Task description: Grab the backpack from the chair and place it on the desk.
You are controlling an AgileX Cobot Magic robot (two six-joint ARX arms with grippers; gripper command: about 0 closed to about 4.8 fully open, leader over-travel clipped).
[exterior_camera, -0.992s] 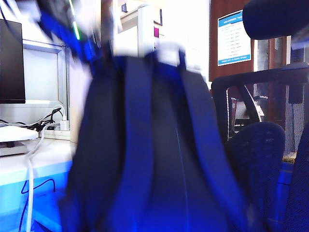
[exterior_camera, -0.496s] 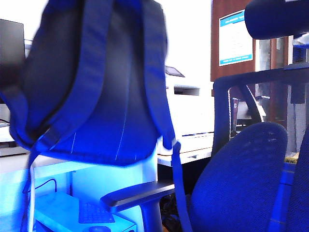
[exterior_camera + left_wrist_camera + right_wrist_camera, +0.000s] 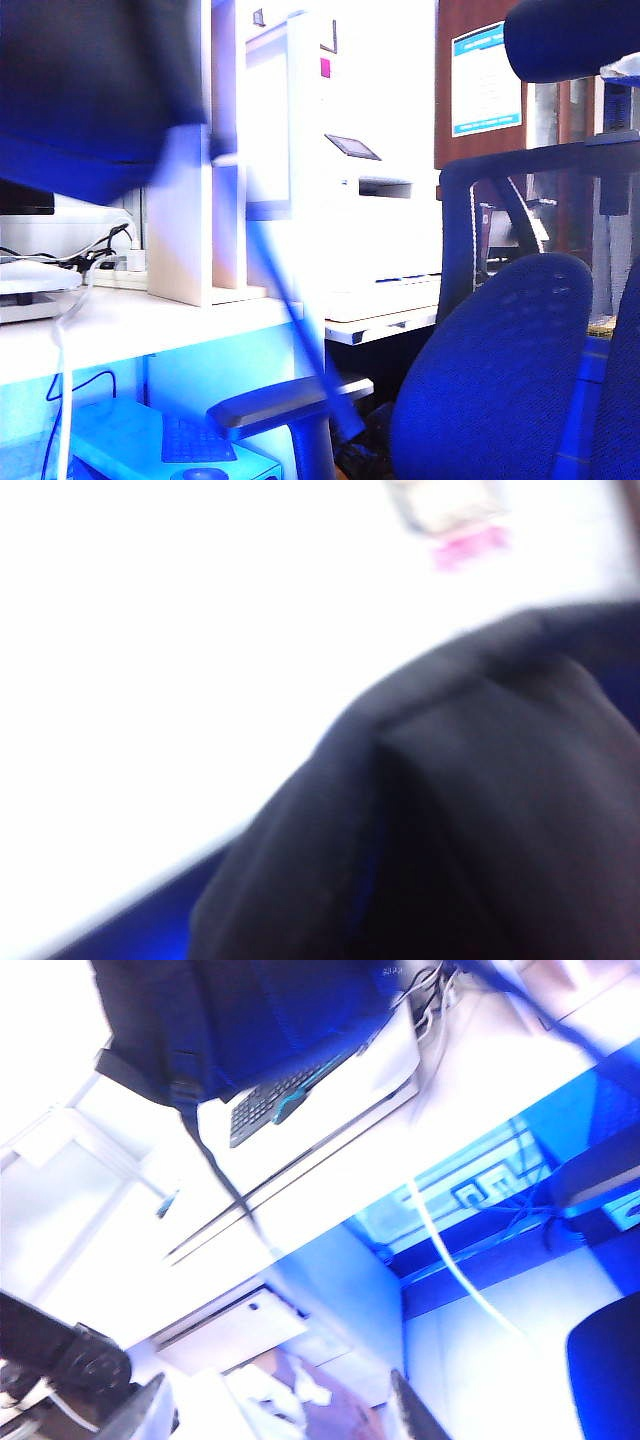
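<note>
Backpack: we see the backpack (image 3: 90, 100) in the air at the upper left of the exterior view, blurred, above the desk (image 3: 150, 325) and well clear of the chair (image 3: 500, 370). 1 strap (image 3: 290, 310) trails down past the desk edge toward the armrest (image 3: 285, 400).

Left hand: not visible itself. In the left wrist view dark backpack fabric (image 3: 460, 810) fills the lower right of the frame close to the camera. We judge the hand is closed tight on the bag near its top, which would explain why the bag hangs from above.

Right hand: the right hand (image 3: 280, 1410) has its 2 fingers spread wide with nothing between them. It sits low and apart from the bag, looking along the desk.

Why so high: we judge the lift keeps the bag's base clear of the desk edge before it is set down.

Desk: white top carrying a keyboard (image 3: 280, 1095) on a white unit, cables (image 3: 95, 245) and pale upright dividers (image 3: 180, 230).

Room: a white printer (image 3: 360, 180) beyond the desk, and a blue poster (image 3: 485, 78) on a brown wall.
</note>
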